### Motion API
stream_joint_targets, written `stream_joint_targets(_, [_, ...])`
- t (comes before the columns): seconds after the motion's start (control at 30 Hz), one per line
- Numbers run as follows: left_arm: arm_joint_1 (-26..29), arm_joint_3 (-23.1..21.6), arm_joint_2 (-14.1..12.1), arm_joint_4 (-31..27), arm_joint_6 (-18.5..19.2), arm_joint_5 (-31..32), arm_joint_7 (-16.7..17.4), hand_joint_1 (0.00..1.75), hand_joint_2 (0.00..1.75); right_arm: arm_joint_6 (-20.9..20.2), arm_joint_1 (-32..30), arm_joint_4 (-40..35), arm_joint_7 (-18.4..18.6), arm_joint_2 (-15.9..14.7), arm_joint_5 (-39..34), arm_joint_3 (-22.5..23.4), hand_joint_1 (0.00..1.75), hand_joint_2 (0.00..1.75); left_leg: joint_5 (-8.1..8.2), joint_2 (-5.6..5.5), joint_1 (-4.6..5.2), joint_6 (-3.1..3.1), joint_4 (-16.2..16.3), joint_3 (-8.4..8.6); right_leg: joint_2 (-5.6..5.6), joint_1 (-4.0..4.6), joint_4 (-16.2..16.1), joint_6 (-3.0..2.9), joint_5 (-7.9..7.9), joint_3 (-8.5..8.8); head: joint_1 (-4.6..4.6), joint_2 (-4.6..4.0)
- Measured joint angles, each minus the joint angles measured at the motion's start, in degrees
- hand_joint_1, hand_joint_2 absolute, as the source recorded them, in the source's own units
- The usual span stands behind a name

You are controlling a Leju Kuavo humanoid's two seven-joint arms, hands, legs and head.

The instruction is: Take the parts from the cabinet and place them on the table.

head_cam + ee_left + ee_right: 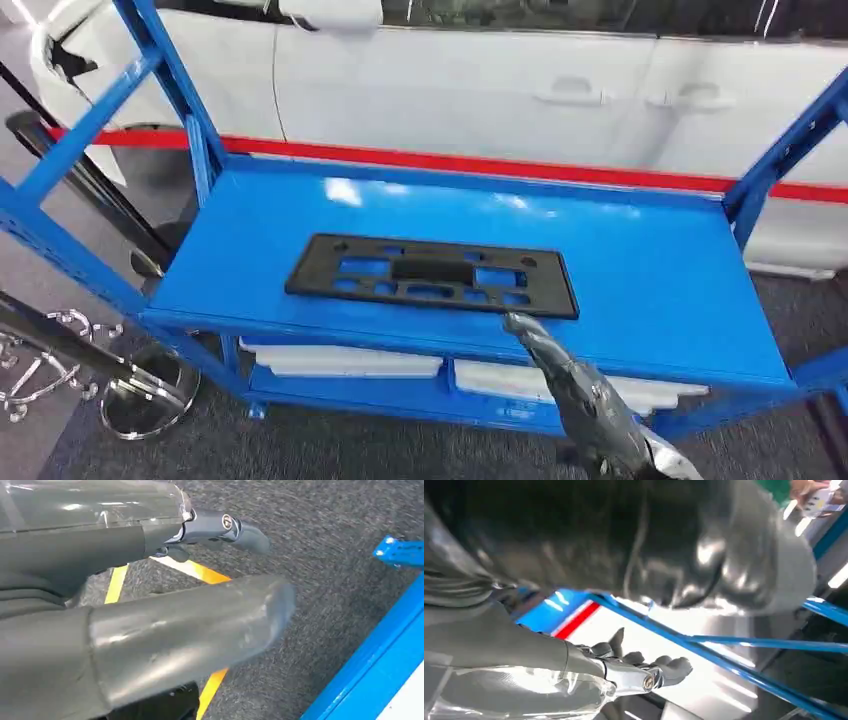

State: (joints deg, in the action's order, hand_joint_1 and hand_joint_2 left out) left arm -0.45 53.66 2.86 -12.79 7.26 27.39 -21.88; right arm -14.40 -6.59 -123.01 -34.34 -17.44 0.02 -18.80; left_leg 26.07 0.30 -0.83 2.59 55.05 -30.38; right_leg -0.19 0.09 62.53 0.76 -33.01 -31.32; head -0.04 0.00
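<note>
Flat black plastic plate with rectangular cut-outs [432,276] lies on the glossy blue metal bench [660,270], near its front edge. Right hand [560,365] reaches toward the plate's near corner, fingers extended, holding nothing. Left hand [165,625] hangs over grey carpet [330,545], fingers straight, empty.

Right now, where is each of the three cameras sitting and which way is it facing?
Head view: high on the body, looking down at the blue table with the black part; the right hand rises from below.
Left wrist view: behind the left hand, facing grey carpet and a yellow floor line.
Right wrist view: behind the right hand, facing blue framing.
Head and right wrist views share the right hand.
</note>
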Motion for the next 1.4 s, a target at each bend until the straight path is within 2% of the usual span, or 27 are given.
stream_joint_targets(0.07, [-0.1,0.0,0.0,0.0,0.0,0.1,0.1,0.0,0.0,0.0,-0.1,0.5,0.2,-0.1,0.0,-0.2,0.0,0.0,0.61,0.04,0.07,0.25,0.0,0.38,0.12,-0.52,9.1,0.45,-2.92,-5.61,0.02,-0.02])
stream_joint_targets(0.1, [-0.1,0.0,0.0,0.0,0.0,0.1,0.1,0.0,0.0,0.0,-0.1,0.8,0.2,-0.1,0.0,-0.3,0.0,0.0,0.99,0.03,0.05,0.2,0.1,0.81,0.11,-0.84,11.3,0.72,-2.66,-7.55,0.02,-0.02])
stream_joint_targets(0.13, [-0.1,0.0,0.0,0.0,0.0,0.1,0.1,0.0,0.0,0.0,-0.1,0.9,0.2,-0.1,0.0,-0.4,0.0,0.0,1.4,-0.01,-0.03,0.03,0.1,1.34,0.08,-1.18,10.7,0.97,-0.99,-7.89,0.02,-0.02])
stream_joint_targets(0.17, [0.1,0.0,0.0,0.0,0.0,0.1,0.1,0.0,0.0,0.0,-0.1,1.1,0.2,-0.1,0.0,-0.5,0.0,0.0,1.89,-0.07,-0.13,-0.18,0.2,2.04,0.07,-1.52,7.9,1.18,1.79,-7.05,0.02,-0.02])
stream_joint_targets(0.23, [0.0,0.0,0.0,0.0,0.0,0.1,0.1,0.0,0.0,0.0,0.0,1.2,0.2,-0.1,0.0,-0.6,0.0,0.0,3.25,-0.19,-0.38,-0.95,0.5,3.45,-0.09,-2.12,-1.9,1.58,8.53,-3.33,0.04,-0.02])
stream_joint_targets(0.27, [0.1,0.0,0.0,0.0,0.0,0.1,0.1,0.0,0.0,0.0,0.0,1.4,0.3,-0.1,0.0,-0.7,0.0,0.0,3.66,-0.31,-0.18,-1.43,0.5,3.43,-0.02,-1.76,-2.7,1.53,7.44,-2.78,0.04,-0.02])
stream_joint_targets(0.3, [-0.1,0.1,0.0,0.0,0.0,0.1,0.1,0.0,0.0,0.0,0.0,1.5,0.3,-0.1,0.1,-0.7,0.0,0.0,4.0,-0.39,-0.11,-1.92,0.9,3.31,-0.05,-1.52,-4.3,0.84,6.71,-2.03,0.02,-0.02])
stream_joint_targets(0.37, [-0.1,0.1,0.0,0.0,0.0,0.1,0.1,0.0,0.0,0.0,0.1,1.6,0.3,-0.1,0.1,-0.7,0.0,0.0,4.16,-0.15,-0.2,-2.47,0.4,3.52,0.1,-1.2,-3.9,-0.02,6.24,-2.25,-0.06,-0.02])
stream_joint_targets(0.43, [-0.3,0.1,0.0,0.0,0.0,0.1,0.1,0.0,0.0,0.0,0.1,1.6,0.3,-0.1,0.1,-0.8,0.0,0.0,4.94,-0.02,-0.49,-3.13,0.3,4.28,0.19,-1.62,-4.8,-0.99,6.17,-1.33,-0.09,0.0])
stream_joint_targets(0.47, [-0.3,0.1,0.0,0.0,0.0,0.2,0.1,0.0,0.0,0.0,0.2,1.6,0.2,-0.1,0.1,-0.8,0.0,0.0,5.99,-0.09,-0.47,-3.2,2.7,3.56,0.15,-1.53,-5.0,-1.47,5.85,-0.76,-0.02,0.0])
stream_joint_targets(0.57, [-0.3,0.1,0.0,0.0,0.2,0.5,0.1,0.0,0.0,-0.2,0.8,2.1,2.4,-0.1,0.1,-1.4,0.0,0.0,11.09,-0.08,-0.5,-3.44,16.9,-4.96,0.02,-1.15,-5.0,-2.23,5.0,-0.05,-0.07,0.0])
stream_joint_targets(0.6, [-0.2,0.1,-0.1,0.0,0.3,0.7,0.1,0.0,0.0,-0.1,1.2,2.7,3.3,-0.1,0.2,-1.9,0.0,1.75,11.03,-0.08,-0.5,-3.44,19.5,-7.09,0.14,-1.01,-5.0,-2.3,4.73,0.26,-0.09,-0.02])
stream_joint_targets(0.63, [0.0,0.1,0.0,0.0,0.3,0.9,0.1,0.0,0.0,0.0,1.7,3.5,4.2,-0.1,0.2,-2.5,0.0,1.75,9.33,-0.08,-0.49,-3.3,19.3,-7.98,0.32,-0.91,-5.0,-2.29,4.4,0.76,-0.07,-0.02])
stream_joint_targets(0.67, [0.0,0.1,0.0,0.0,0.3,1.0,0.1,0.0,0.0,0.1,2.1,4.2,4.8,0.0,0.3,-3.0,0.0,1.75,6.41,-0.08,-0.43,-3.02,16.5,-7.49,0.44,-0.82,-5.0,-2.22,4.03,1.44,-0.09,-0.02])
stream_joint_targets(0.73, [0.0,0.1,-0.1,0.0,0.4,1.3,0.1,0.0,0.0,0.7,3.3,6.0,6.4,0.1,0.4,-4.0,0.0,1.75,-0.62,-0.09,-0.17,-2.12,6.6,-4.32,0.48,-0.68,-5.0,-1.96,3.14,2.88,-0.07,-0.02])
stream_joint_targets(0.8, [-0.1,0.1,-0.2,0.0,0.5,1.7,0.1,0.0,0.0,2.1,5.1,8.9,9.0,0.3,1.3,-5.4,0.0,1.75,-0.68,-0.07,0.49,-1.56,3.2,-2.82,0.73,-0.51,-5.0,-1.33,2.71,2.93,-0.09,-0.02])
stream_joint_targets(0.87, [-0.3,0.1,-0.2,0.0,0.5,2.0,0.1,0.0,0.0,3.4,7.0,11.8,11.1,0.3,3.5,-6.8,0.0,1.75,-0.2,-0.13,0.57,-1.46,2.9,-2.94,0.61,-0.62,-5.4,-0.82,2.79,2.8,-0.09,-0.02])
stream_joint_targets(0.9, [-0.2,0.1,-0.2,0.0,0.5,2.1,0.2,0.0,0.0,3.6,8.3,13.2,11.9,0.4,4.3,-7.7,0.0,1.75,-0.29,-0.12,0.56,-1.26,2.4,-2.87,0.6,-0.55,-5.8,-0.47,2.86,3.01,-0.07,-0.02])
stream_joint_targets(0.93, [-0.3,0.1,-0.2,0.0,0.5,2.6,0.3,0.0,0.0,4.3,10.0,15.1,13.2,0.4,6.3,-8.9,0.0,1.75,-0.67,-0.03,-0.3,-0.83,1.5,-2.28,0.49,-0.56,-5.5,-0.16,2.33,3.09,-0.09,-0.02])
stream_joint_targets(0.97, [-0.4,0.1,-0.2,0.0,0.5,3.0,0.3,0.0,0.0,5.3,12.2,17.2,14.7,0.6,9.6,-10.3,0.0,1.75,-0.68,-0.05,-0.18,-0.58,1.2,-1.99,0.31,-0.59,-3.8,0.02,1.37,2.41,-0.04,-0.02])
stream_joint_targets(1.07, [-1.0,0.1,-0.2,0.0,0.8,4.0,0.8,0.0,0.0,11.0,19.1,25.0,19.2,2.9,22.5,-15.5,0.0,1.75,-0.51,0.25,-0.05,-0.33,1.2,-1.98,0.32,-0.87,9.1,0.54,-4.19,-4.7,-0.07,-0.02])
stream_joint_targets(1.1, [-1.2,0.1,-0.2,0.0,0.8,4.0,0.9,0.0,0.0,13.0,20.6,27.0,20.2,3.8,25.8,-17.0,0.0,1.75,-0.43,0.23,-0.05,-0.31,1.3,-1.96,0.31,-0.94,12.1,0.66,-4.54,-6.66,-0.07,-0.02])
stream_joint_targets(1.13, [-1.3,0.1,-0.2,0.0,0.8,4.4,1.0,0.0,0.0,15.9,22.1,29.5,21.5,4.9,30.2,-19.4,0.0,1.75,-0.22,0.15,-0.06,-0.36,1.4,-1.77,0.29,-1.04,12.1,0.76,-2.93,-7.34,-0.04,-0.02])
stream_joint_targets(1.17, [-1.3,0.1,-0.2,0.0,0.8,4.6,1.2,0.0,0.0,17.8,23.1,31.0,22.3,5.5,32.6,-20.9,0.0,1.75,-0.01,0.03,-0.07,-0.46,1.5,-1.52,0.26,-1.19,9.7,0.79,-0.58,-6.62,-0.07,0.0])
stream_joint_targets(1.23, [-1.3,0.1,-0.2,0.0,0.7,5.1,1.4,0.0,0.0,21.5,24.8,33.8,24.1,6.7,37.4,-23.7,0.0,1.75,0.59,-0.25,-0.08,-0.87,1.6,-0.63,0.22,-1.45,-0.3,0.66,6.08,-2.59,-0.05,-0.02])
stream_joint_targets(1.3, [-1.5,0.1,-0.2,0.0,0.6,5.7,1.5,0.0,0.0,25.1,26.4,36.8,26.3,7.5,43.1,-25.9,0.0,1.75,0.76,-0.51,0.23,-1.54,2.0,-1.01,0.24,-0.87,-3.6,0.04,6.25,-1.59,-0.04,-0.02])
stream_joint_targets(1.4, [-1.3,0.1,-0.2,0.0,0.3,6.8,2.4,0.0,0.0,28.7,27.5,40.3,28.2,8.3,49.1,-28.6,0.0,1.75,0.55,-0.57,0.15,-2.57,1.6,-1.34,0.36,-0.66,-4.1,-0.94,5.53,-1.7,-0.07,-0.02])
